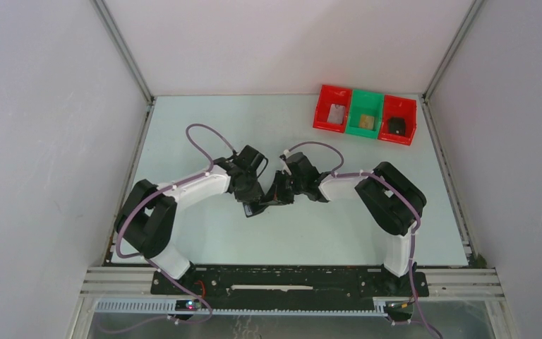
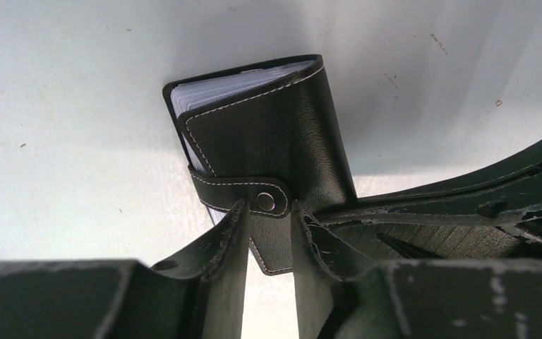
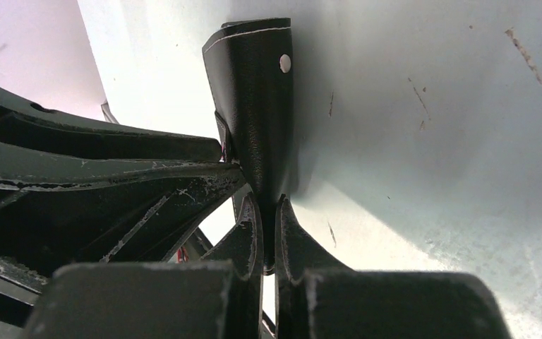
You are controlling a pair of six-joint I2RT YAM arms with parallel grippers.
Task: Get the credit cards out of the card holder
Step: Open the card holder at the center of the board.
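white walls are closing in a pale table (image 1: 205, 127) on 3 sides in the top view. 3 bins are sitting side by side at the upper right of the frame: a left red bin (image 1: 333, 92) holding a grey card (image 1: 336, 113), a green bin (image 1: 367, 99) holding a tan card (image 1: 366, 121), and a right red bin (image 1: 400, 104) holding a dark thing (image 1: 396, 126) too small to name. both arms are bending inward, and the left gripper (image 1: 256, 206) and right gripper (image 1: 280, 195) are meeting at the centre of the frame.

in the left wrist view the card holder (image 2: 275, 134) is standing upright in the middle of the frame, folded, with pale sleeve edges (image 2: 212, 88) showing at its upper left. its closing tab (image 2: 233, 189) is wrapping across the front, snapped by a metal stud (image 2: 266, 202). the left gripper's 2 fingers (image 2: 229, 240) are closing in on the stud end of the tab. the right gripper is reaching in from the right edge.

in the right wrist view the holder is appearing edge-on at the upper centre. the right gripper's fingers (image 3: 250, 233) are squeezing its lower edge, almost touching each other, while the left gripper is filling the left side.
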